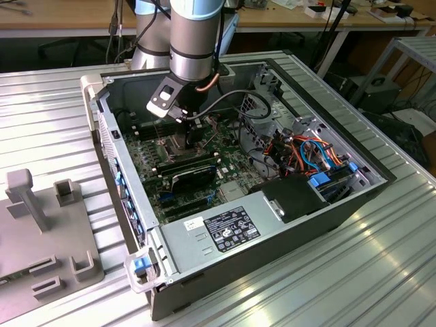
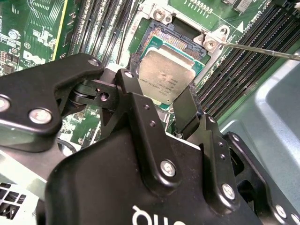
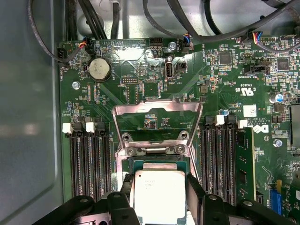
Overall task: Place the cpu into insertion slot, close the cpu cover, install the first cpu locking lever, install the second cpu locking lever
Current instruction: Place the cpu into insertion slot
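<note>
- While the arm (image 1: pixel 194 41) reaches down into the open computer case (image 1: pixel 286 262), the hand (image 1: pixel 185 136) sits low over the green motherboard (image 3: pixel 154 89), toward the far half of the case in the exterior view.
- Hand state: 2 black fingers (image 3: pixel 194 190) press against opposite edges of the cpu (image 2: pixel 166 77). It is clamped on the chip, as both wrist views show.
- Cpu: silver-grey top faces up, and a green edge shows along one side in the second wrist view.
- Position: the chip is over the insertion slot (image 2: pixel 176 33) and covers most of it. A strip of the dark pin field at the far side is bare.
- Cannot tell whether the chip is seated or held just above the pins.
- Cpu cover (image 3: pixel 157 108): swung open and standing up from its hinge at the slot's far edge. The board shows through its square window.
- Locking lever (image 2: pixel 262 49): a thin metal rod running away from 1 corner of the slot, clear of the cover.
- Long black memory slots (image 3: pixel 86 159) flank the slot on both sides. 1 memory module (image 3: pixel 246 164) sits in an outer slot.
- Round coin battery (image 3: pixel 100 69) lies on the board beyond the cover.
- Case rests on the ribbed metal worktop (image 1: pixel 340 289). A grey fixture (image 1: pixel 41 225) stands on it at the exterior view's left, well apart from the hand.
</note>
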Available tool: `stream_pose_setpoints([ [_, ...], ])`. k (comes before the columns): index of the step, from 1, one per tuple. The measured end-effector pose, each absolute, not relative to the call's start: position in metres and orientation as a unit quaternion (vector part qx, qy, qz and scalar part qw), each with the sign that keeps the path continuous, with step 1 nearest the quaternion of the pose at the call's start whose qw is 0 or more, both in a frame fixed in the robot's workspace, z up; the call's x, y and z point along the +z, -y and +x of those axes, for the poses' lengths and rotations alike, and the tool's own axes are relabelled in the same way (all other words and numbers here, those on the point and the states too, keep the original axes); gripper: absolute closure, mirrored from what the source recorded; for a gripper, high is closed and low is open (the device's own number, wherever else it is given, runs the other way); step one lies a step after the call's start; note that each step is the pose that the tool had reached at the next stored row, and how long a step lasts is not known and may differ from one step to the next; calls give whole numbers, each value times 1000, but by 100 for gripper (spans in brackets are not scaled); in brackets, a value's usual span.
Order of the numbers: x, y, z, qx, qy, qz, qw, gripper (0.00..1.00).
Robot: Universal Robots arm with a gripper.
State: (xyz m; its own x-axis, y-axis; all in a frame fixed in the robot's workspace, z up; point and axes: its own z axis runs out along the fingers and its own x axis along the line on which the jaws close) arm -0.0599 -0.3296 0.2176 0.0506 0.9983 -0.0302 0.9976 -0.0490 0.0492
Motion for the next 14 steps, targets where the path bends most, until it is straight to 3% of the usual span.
stream_pose_setpoints([
  [7, 214, 330, -61, 11, -691, 722, 34, 46],
  [14, 212, 330, -65, 11, -702, 711, 34, 46],
])
